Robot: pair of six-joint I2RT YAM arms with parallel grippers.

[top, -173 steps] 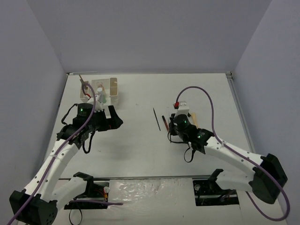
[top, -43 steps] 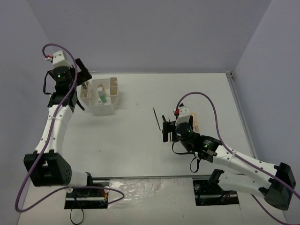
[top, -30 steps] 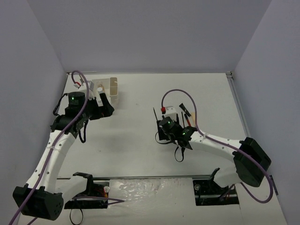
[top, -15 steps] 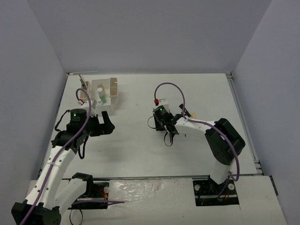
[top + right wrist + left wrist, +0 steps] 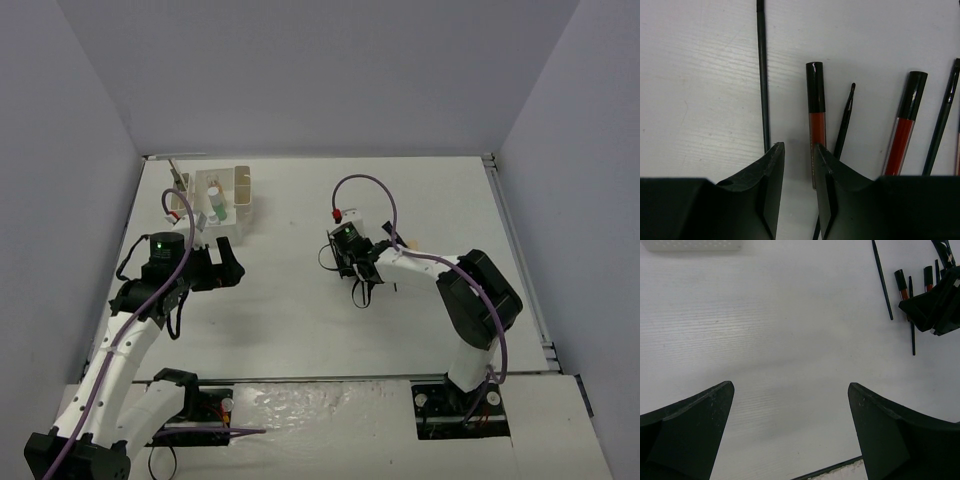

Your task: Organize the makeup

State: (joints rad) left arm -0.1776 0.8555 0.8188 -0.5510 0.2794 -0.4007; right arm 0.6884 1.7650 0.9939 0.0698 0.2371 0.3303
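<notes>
Red tubes (image 5: 816,125), black pencils (image 5: 762,75) lying parallel, apart.

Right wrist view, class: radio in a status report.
Left gripper open, empty. Right gripper low over table, jaws narrow, nothing gripped. Red tube at its fingertip, loose. Nothing blocking.

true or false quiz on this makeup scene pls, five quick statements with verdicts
1. The left claw is wide open and empty. True.
2. The right claw hangs over the box. False: it is at the red tubes on the table, away from the box.
3. A green bottle stands in the box. True.
4. The red tubes have white caps. False: black caps.
5. The long thin black pencil lies across a red tube. False: it lies beside them, apart.
</notes>
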